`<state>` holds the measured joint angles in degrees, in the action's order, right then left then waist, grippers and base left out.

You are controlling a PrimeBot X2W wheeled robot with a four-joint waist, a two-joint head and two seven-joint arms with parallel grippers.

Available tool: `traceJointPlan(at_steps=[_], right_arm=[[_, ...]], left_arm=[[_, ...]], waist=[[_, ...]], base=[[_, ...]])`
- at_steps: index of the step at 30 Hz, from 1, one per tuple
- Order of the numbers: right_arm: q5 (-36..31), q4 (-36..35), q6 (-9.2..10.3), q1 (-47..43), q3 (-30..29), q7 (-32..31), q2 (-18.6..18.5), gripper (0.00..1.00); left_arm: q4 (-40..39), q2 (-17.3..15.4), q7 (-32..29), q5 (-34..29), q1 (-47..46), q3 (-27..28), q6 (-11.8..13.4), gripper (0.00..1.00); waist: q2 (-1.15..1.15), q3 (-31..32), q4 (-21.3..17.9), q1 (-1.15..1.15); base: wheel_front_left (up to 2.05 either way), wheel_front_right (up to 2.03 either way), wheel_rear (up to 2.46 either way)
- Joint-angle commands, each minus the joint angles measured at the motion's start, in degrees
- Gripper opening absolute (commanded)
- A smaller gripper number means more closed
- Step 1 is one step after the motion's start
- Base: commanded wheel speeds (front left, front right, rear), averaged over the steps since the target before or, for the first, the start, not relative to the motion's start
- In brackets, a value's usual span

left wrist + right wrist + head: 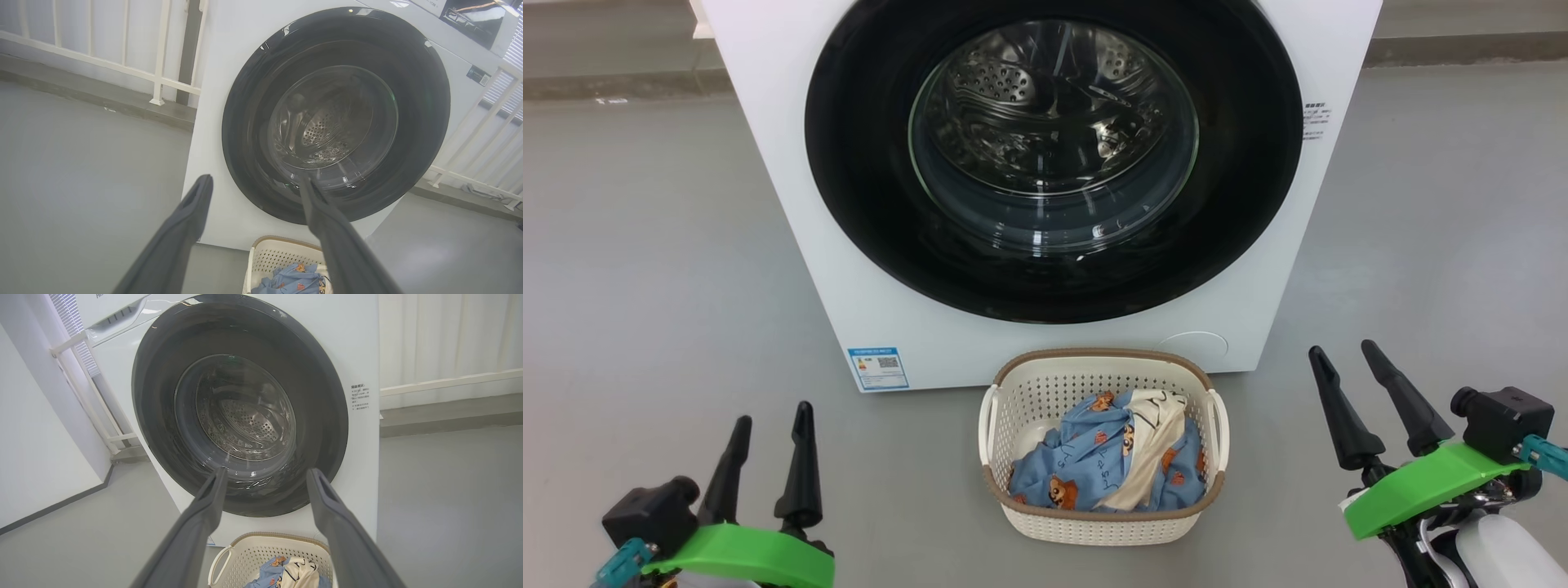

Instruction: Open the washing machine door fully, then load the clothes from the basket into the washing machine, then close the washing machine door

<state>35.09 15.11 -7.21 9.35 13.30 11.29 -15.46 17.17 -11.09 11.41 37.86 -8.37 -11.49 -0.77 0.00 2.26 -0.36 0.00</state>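
The big white boxy front-loading washing machine [792,245] is standing on the grey floor [645,286], straight ahead of the robot. Its large round door [866,204], with a wide glossy black rim and a bulging clear glass window, is lying shut, flush against the front, and the perforated steel drum is showing through the glass. A small blue label [878,368] is sitting low on the machine's left front corner.

The small cream-white perforated plastic basket [1094,523], with a brown rim band and two side handles, is resting on the floor just in front of the machine, below the door. The clothes [1094,461], light blue fabric printed with small orange-brown cartoon figures plus a cream-white piece with dark lettering, are lying bunched inside it.

The left gripper [773,413] is hovering at the lower left, well apart from the basket, which is lying to its right. Its two long dark fingers are standing spread with nothing between them. The right gripper [1341,348] is hovering at the lower right, with the basket to its left and clear of it; its fingers are also spread and holding nothing. In both wrist views the fingers are pointing toward the lower part of the door, with the basket below them and neither gripper touching door, basket or clothes.
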Motion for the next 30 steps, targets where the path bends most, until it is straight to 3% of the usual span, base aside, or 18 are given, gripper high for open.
traceJointPlan(at_steps=[1,17,30], right_arm=[[-1.58,-1.65,-0.25,2.77,1.30,0.99,-1.59,1.00],[-11.18,-2.45,-0.28,3.40,1.51,3.71,-3.69,1.00],[-11.42,-2.72,-0.28,2.82,0.88,3.71,-3.21,1.00]], left_arm=[[-1.04,-1.54,0.89,-1.69,-3.27,1.24,0.46,1.00],[-1.41,-3.23,3.59,-10.02,-4.08,-0.24,2.04,1.00],[-1.06,-3.08,3.36,-9.00,-4.02,-0.06,2.08,1.00]], waist=[[0.00,0.03,-0.05,0.00],[0.00,0.17,-0.49,0.00],[0.00,0.05,-0.35,0.00]], base=[[0.00,0.00,0.00],[0.00,0.00,0.00],[0.00,0.00,0.00]])
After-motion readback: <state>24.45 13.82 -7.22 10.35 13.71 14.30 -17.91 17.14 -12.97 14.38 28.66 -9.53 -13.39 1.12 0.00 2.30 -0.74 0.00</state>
